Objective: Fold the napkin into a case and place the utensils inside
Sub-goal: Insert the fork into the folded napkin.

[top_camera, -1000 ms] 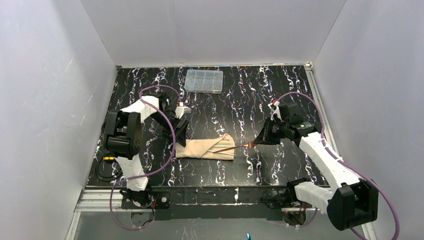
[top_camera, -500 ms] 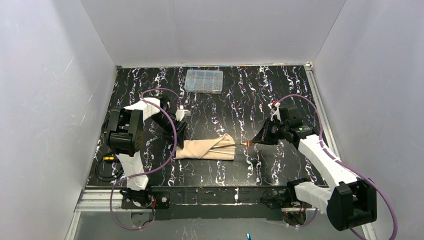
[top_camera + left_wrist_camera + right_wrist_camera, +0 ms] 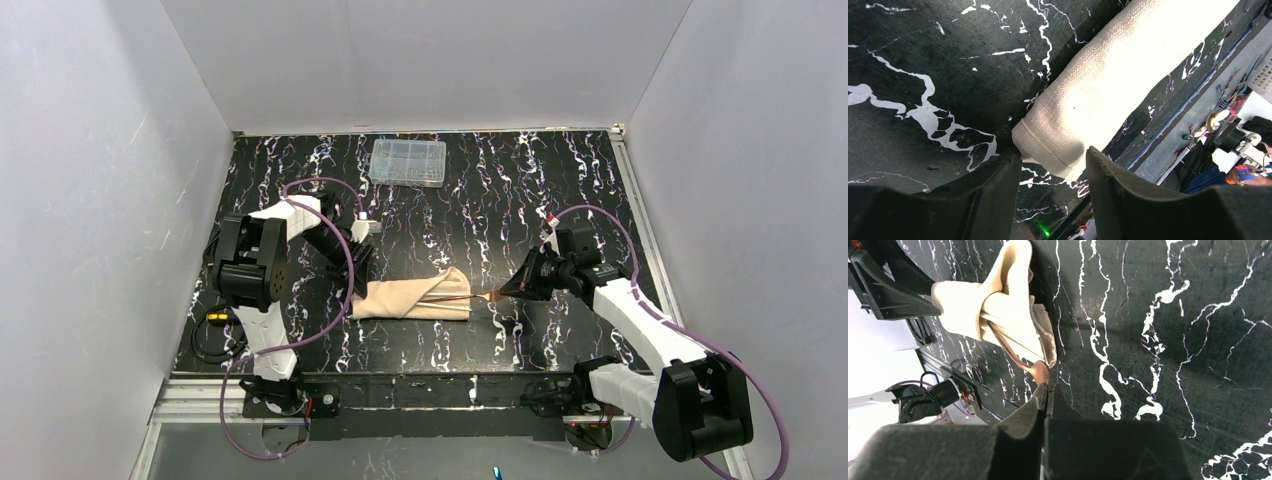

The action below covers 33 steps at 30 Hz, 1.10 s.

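Note:
The beige napkin (image 3: pixel 415 298) lies folded as a narrow case in the middle of the black marbled table (image 3: pixel 500 200). My left gripper (image 3: pixel 358 277) is at the case's left end. In the left wrist view its fingertips (image 3: pixel 1010 167) press against both sides of the napkin (image 3: pixel 1108 80) at its folded end. My right gripper (image 3: pixel 508 289) is shut on a copper utensil (image 3: pixel 478 298), whose other end runs into the case's open right end. In the right wrist view the utensil (image 3: pixel 1038 371) shows at the gripper (image 3: pixel 1048 389), with the napkin (image 3: pixel 998 315) just beyond it.
A clear plastic compartment box (image 3: pixel 408 162) sits at the back of the table. White walls close in on three sides. Purple cables (image 3: pixel 345 270) loop over both arms. A metal rail (image 3: pixel 400 395) runs along the near edge.
The left jaws have closed in around the napkin's left end. The right gripper has moved left and nearer, and less of the copper utensil shows outside the case.

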Tool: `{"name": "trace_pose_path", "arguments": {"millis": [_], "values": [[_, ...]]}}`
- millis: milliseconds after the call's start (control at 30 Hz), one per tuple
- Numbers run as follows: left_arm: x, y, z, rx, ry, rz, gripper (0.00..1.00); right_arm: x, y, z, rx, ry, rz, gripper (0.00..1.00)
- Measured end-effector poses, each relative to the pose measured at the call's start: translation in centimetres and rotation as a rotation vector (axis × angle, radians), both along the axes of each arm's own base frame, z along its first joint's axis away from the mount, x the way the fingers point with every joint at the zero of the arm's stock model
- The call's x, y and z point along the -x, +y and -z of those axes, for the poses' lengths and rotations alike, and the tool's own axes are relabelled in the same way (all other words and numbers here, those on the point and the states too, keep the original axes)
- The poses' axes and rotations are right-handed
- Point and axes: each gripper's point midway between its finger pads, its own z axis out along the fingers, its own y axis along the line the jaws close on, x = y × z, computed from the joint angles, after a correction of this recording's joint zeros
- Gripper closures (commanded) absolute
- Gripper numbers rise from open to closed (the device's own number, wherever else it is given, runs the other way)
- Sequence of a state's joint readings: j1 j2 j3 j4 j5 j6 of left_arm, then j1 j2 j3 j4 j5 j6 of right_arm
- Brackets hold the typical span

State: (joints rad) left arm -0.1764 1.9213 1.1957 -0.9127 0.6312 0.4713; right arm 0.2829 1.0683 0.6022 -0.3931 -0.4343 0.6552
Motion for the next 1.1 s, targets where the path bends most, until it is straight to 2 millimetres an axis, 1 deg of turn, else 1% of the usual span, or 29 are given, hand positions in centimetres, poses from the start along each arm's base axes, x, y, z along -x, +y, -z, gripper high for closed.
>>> {"name": "trace_pose_path", "arguments": {"millis": [100,233,333,500,667,833,1100], "values": [[0.0,0.0,0.0,0.000,0.001,0.000,0.52,0.1,0.0,0.5,-0.011,0.013,0.022,0.99],[0.0,0.0,0.0,0.001,0.003,-0.001,0.52,-0.4,0.5,0.2,-0.036,-0.010,0.051,0.99],[0.0,0.0,0.0,0.002,0.004,-0.002,0.52,-0.6,1.3,0.2,-0.045,-0.031,0.053,0.99],[0.1,0.0,0.0,0.003,0.005,-0.001,0.53,-0.3,3.3,0.8,-0.045,-0.041,0.028,0.99],[0.1,0.0,0.0,0.003,0.004,0.000,0.53,-0.7,4.5,0.8,-0.060,-0.068,0.033,0.99],[0.1,0.0,0.0,0.003,0.003,0.001,0.53,-0.7,5.4,1.5,-0.070,-0.064,0.036,0.99],[0.1,0.0,0.0,0.005,0.001,0.005,0.53,-0.8,7.9,2.7,-0.079,-0.062,0.005,0.99]]}}
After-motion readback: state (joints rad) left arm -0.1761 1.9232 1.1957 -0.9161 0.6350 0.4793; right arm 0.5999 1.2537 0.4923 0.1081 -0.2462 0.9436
